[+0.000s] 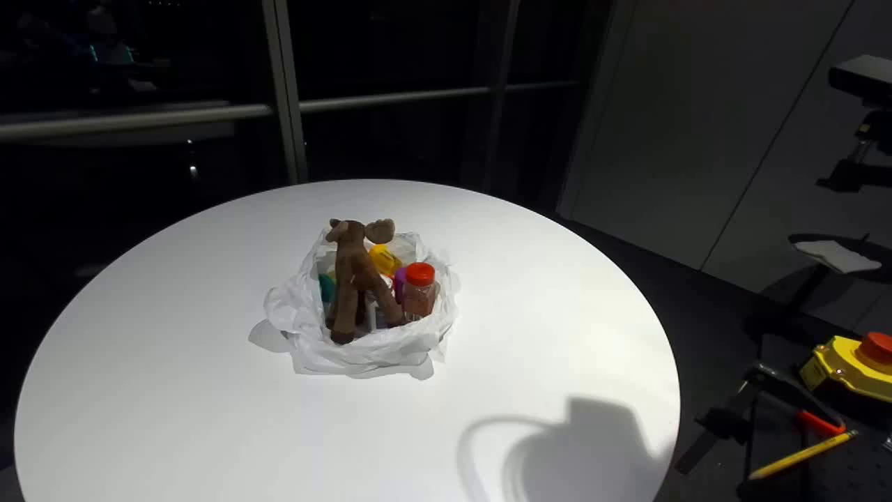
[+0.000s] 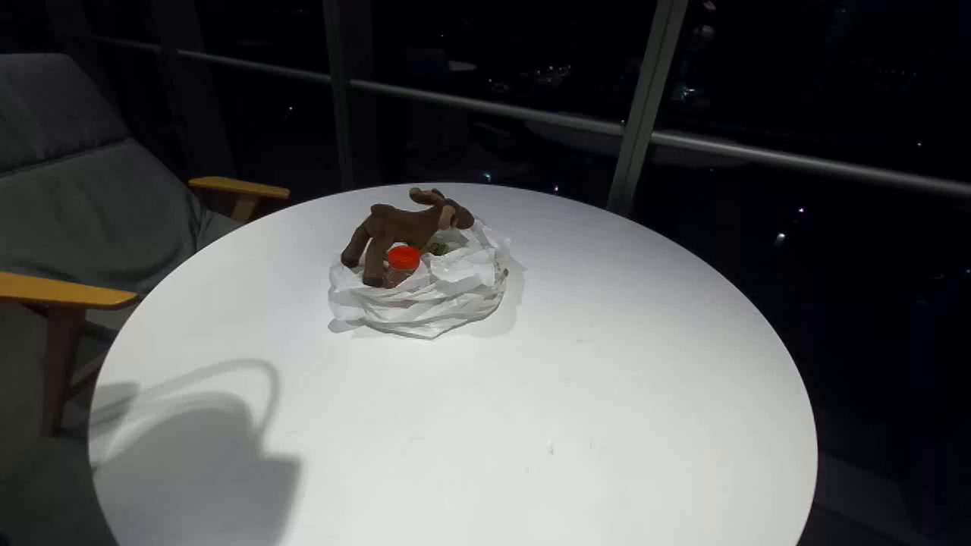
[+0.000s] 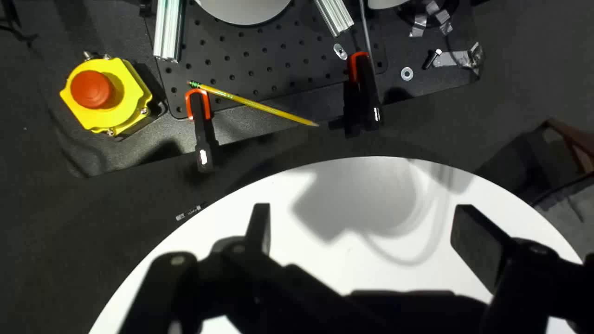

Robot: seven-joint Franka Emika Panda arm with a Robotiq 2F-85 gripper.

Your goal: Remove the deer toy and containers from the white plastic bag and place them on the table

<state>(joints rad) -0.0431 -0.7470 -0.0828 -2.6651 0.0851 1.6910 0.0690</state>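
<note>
Well apart from the spread, empty, black two-fingered hand (image 3: 362, 232), the brown four-legged deer toy (image 1: 352, 263) and small multicoloured containers (image 1: 419, 296) sit inside the crinkled white plastic bag (image 1: 376, 352) on the round white desk (image 1: 174, 348), all unpacking seemingly left.

We hold our gripper (image 3: 361, 227) with its jaws spread wide. In the wrist view, its two dark fingers (image 3: 257, 227) point up from the lower part and stand well apart, their flat pads (image 3: 475, 250) turned inward, face to face across the gap. Below them our black knuckles (image 3: 178, 276), blurred and very dark, stretch along the bottom edge.
</note>
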